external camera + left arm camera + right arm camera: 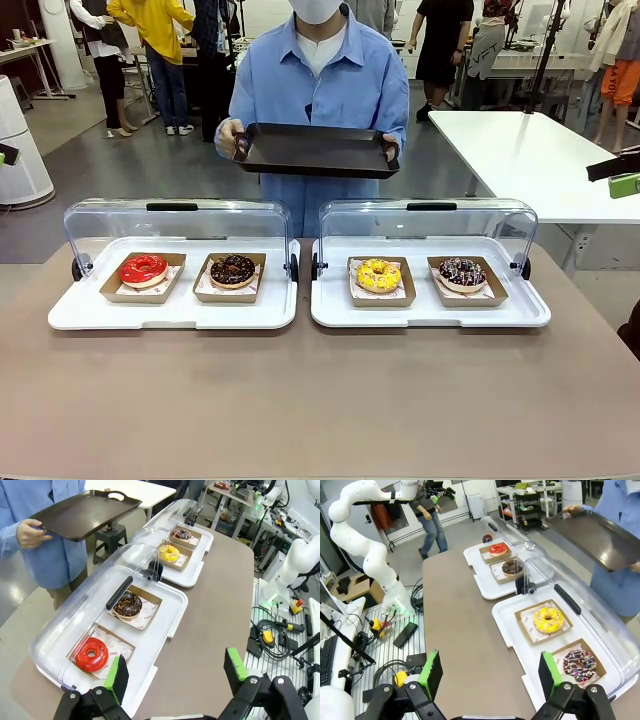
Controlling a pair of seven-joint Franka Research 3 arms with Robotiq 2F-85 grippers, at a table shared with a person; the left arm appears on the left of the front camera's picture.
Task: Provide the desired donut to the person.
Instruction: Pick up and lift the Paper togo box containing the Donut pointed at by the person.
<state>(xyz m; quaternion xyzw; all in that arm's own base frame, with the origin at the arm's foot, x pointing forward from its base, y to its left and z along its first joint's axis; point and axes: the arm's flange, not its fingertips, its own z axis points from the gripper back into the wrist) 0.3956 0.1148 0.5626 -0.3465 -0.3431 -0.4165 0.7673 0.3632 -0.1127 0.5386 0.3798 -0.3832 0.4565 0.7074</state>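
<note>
Softness is going to be the whole problem here, I'm guessing. Four candidates are sitting on the table point(320, 400): the red donut point(144, 269) and the chocolate donut point(233, 269) in the left white display tray point(170, 315), the yellow donut point(378, 274) and the dark sprinkled donut point(462, 271) in the right white display tray point(430, 315). Both clear lids point(170, 215) are standing rolled back, so nothing is blocking access from the robot's side.

The person point(320, 80) is standing at the far side, gripping a black tray point(315, 150) with both hands point(230, 135), so nobody's pointing and I can't tell which one is wanted.

The left gripper point(176, 662) is hovering above the near left corner of the table with its fingers spread wide and nothing between them. Same deal with the right gripper point(489, 662) over on its side: wide apart and empty.

Each donut is resting in its own little cardboard boat point(142, 278). Honestly I'd be pinching the boat's rim rather than the donut. These are probably feather-light but squishy, and the glaze looks sticky and easy to smear or crack. The cardboard is looking stiffer and drier, though thin enough to buckle or tip if it's squeezed hard at one edge, so a gentle grip low on a side wall seems safest.
</note>
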